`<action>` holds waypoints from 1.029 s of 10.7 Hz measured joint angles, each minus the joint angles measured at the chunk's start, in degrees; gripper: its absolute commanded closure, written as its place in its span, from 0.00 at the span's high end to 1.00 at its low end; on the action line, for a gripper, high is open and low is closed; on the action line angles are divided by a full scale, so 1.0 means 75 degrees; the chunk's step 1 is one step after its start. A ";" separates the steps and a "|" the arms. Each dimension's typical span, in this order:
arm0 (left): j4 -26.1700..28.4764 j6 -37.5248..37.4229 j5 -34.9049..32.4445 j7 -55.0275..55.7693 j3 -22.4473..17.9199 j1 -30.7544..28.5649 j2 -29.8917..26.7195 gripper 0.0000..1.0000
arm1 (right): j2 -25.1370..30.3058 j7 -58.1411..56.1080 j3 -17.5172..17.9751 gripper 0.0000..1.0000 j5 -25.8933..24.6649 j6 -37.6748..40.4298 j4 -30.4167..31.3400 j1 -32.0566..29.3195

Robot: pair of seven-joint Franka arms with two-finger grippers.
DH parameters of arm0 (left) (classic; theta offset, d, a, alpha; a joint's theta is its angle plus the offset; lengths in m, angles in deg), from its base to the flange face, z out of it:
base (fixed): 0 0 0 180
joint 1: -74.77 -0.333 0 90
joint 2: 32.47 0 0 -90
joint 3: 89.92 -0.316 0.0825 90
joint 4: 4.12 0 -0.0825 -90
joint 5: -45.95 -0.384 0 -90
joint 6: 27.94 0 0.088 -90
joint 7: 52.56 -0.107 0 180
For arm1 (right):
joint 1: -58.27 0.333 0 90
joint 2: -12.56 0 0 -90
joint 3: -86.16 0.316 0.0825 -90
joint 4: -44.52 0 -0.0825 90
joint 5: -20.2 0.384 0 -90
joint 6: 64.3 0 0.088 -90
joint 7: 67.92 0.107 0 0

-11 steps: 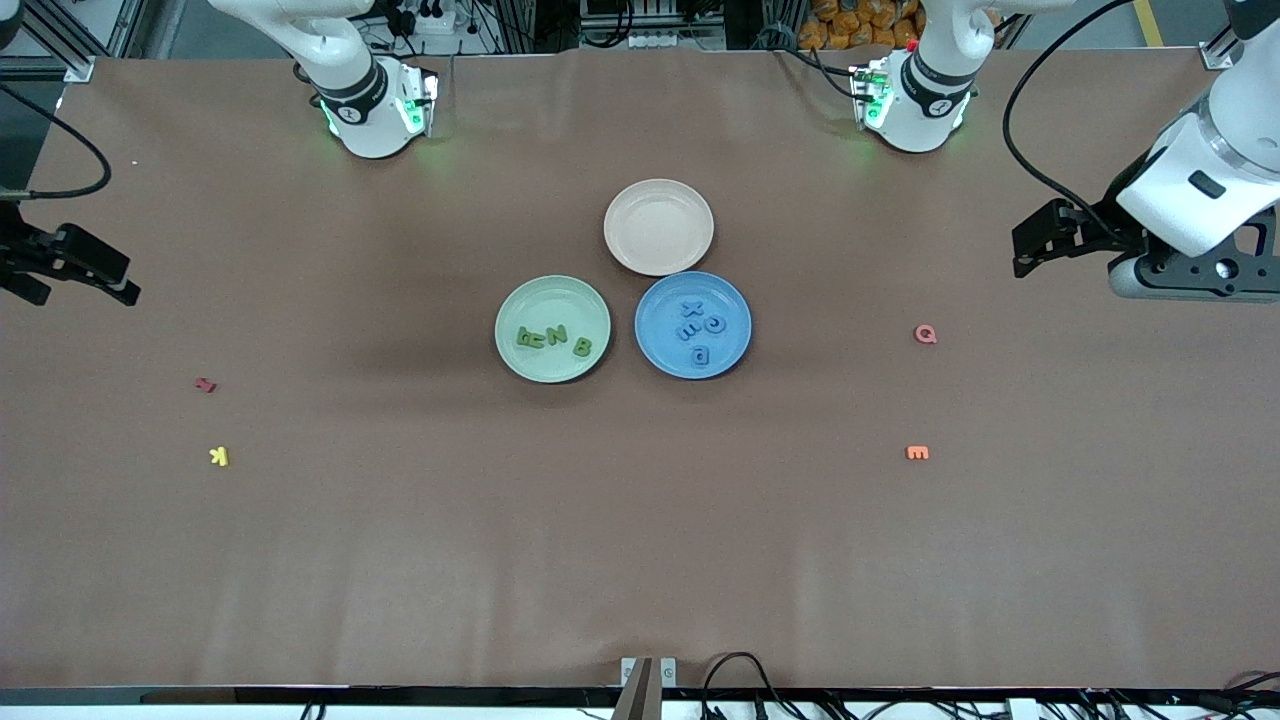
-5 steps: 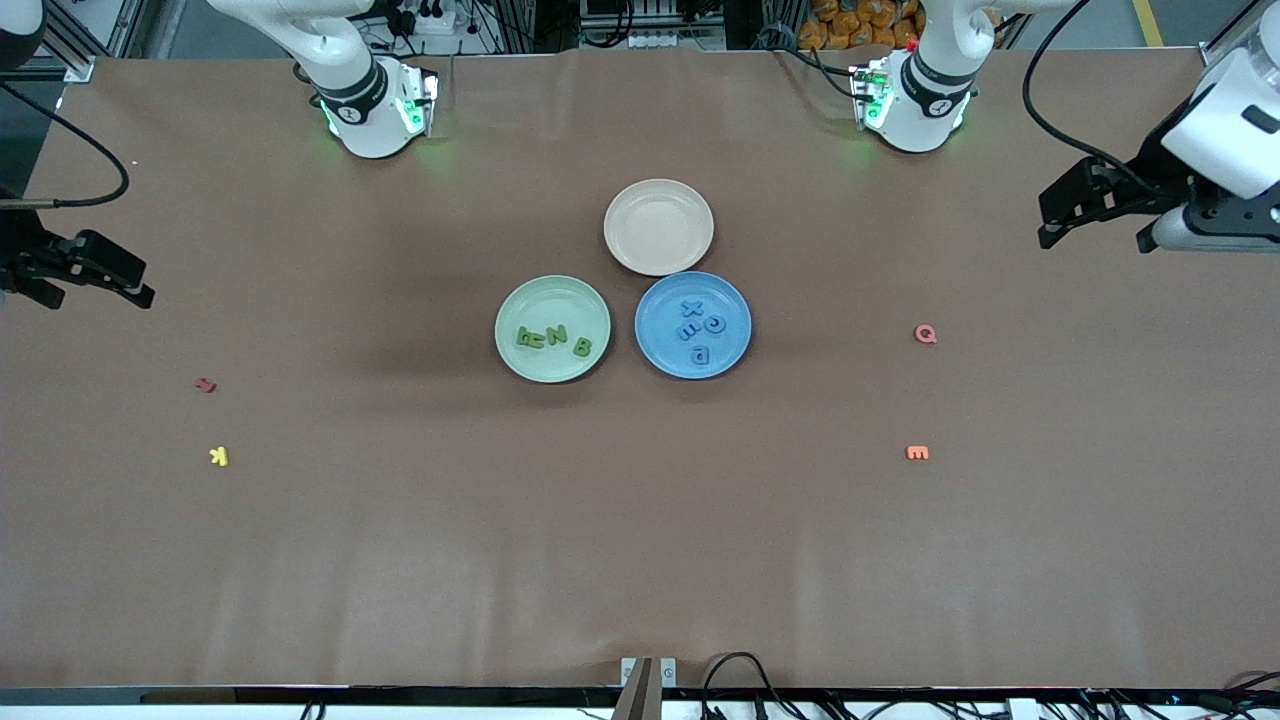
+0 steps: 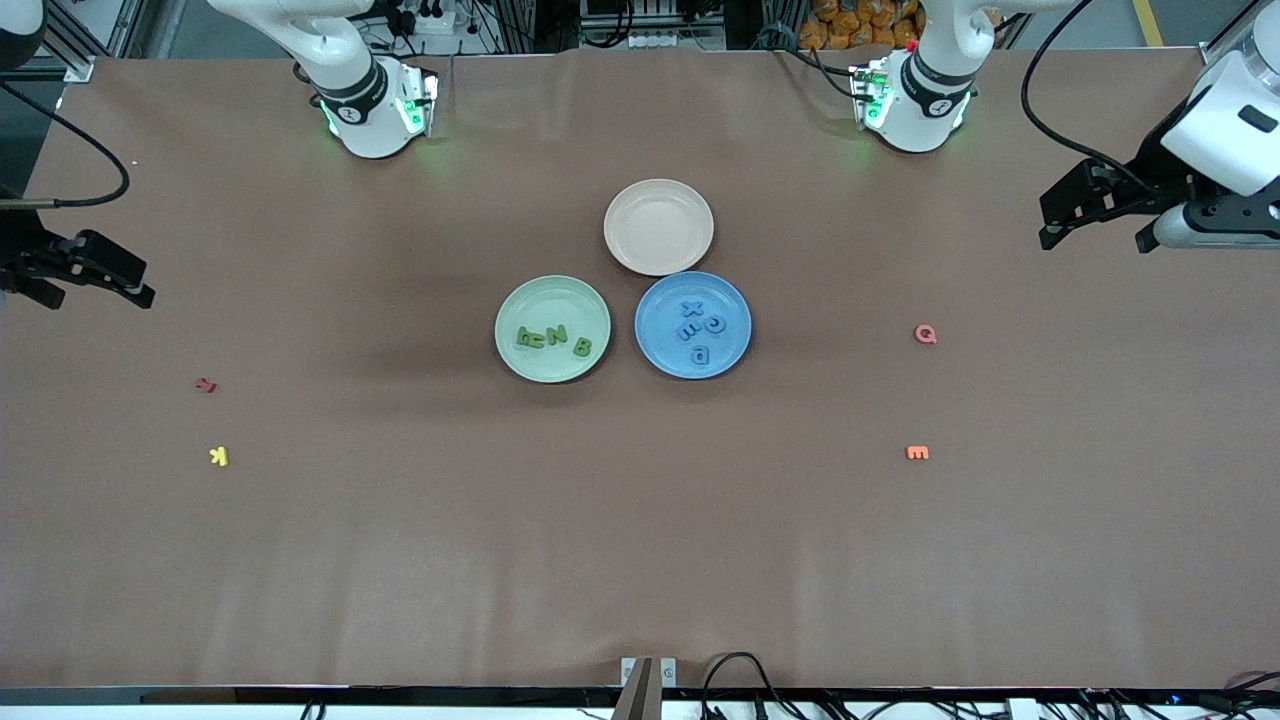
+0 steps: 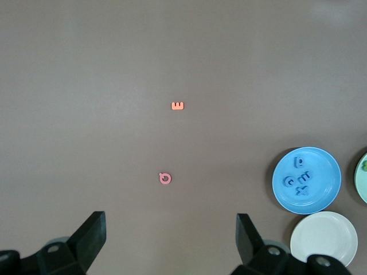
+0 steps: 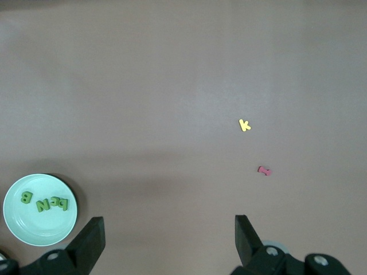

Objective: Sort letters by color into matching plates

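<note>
left gripper (image 3: 1060, 215): raised at upper right edge of frame, jaws spread, empty
right gripper (image 3: 120, 280): raised at left edge, jaws spread, empty

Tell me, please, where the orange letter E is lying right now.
In the front view the orange letter E lies on the bare table toward the left arm's end, nearer the front camera than the pink letter Q and well apart from the blue plate.
</note>
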 measured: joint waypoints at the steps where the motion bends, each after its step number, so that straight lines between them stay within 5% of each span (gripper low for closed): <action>1: 0.0071 0.0016 0.0000 0.0001 -0.0003 -0.0103 -0.0053 1.00 | 0.0000 0.0000 0.0000 1.00 -0.0001 0.0000 0.0000 0.0002; 11: 0.0215 0.0098 -0.0031 -0.0081 -0.0025 -0.0666 -0.0051 1.00 | -0.0028 -0.0003 0.0003 1.00 -0.0003 0.0033 0.0007 0.0075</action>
